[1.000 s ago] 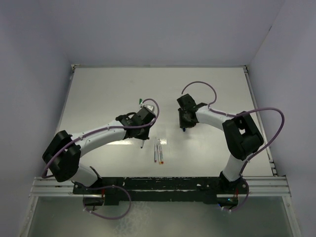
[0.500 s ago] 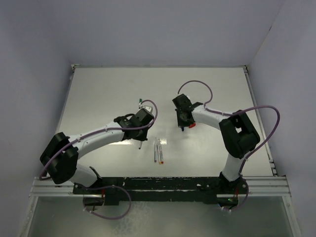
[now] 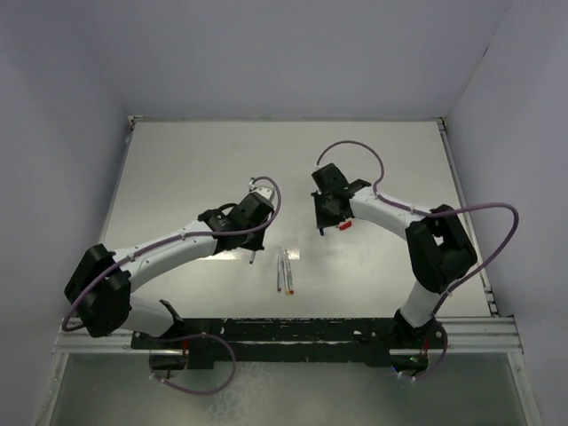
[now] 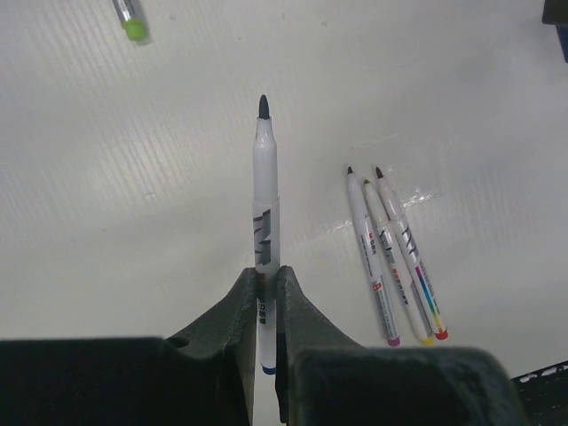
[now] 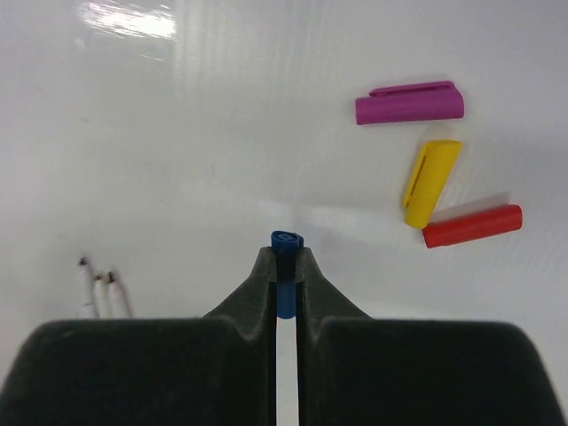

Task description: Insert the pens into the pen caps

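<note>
My left gripper (image 4: 266, 275) is shut on the lower part of a white pen (image 4: 265, 195). Its dark tip points away from me, and its blue end shows between the fingers. Three more pens (image 4: 390, 257) lie side by side on the table to its right, also seen as pens (image 3: 284, 271) from above. My right gripper (image 5: 285, 253) is shut on a blue cap (image 5: 285, 244), held above the table. A magenta cap (image 5: 409, 102), a yellow cap (image 5: 430, 182) and a red cap (image 5: 471, 225) lie to its right. From above, the left gripper (image 3: 248, 244) and right gripper (image 3: 324, 226) stand apart.
A grey barrel with a green end (image 4: 131, 18) lies beyond the left gripper. The white table (image 3: 177, 169) has a raised rim at the back and sides. The arms' base rail (image 3: 284, 333) runs along the near edge.
The right gripper has shut on the blue cap and shifted a little left, uncovering the red cap. The left arm has drawn slightly toward the near left, still holding its pen.
</note>
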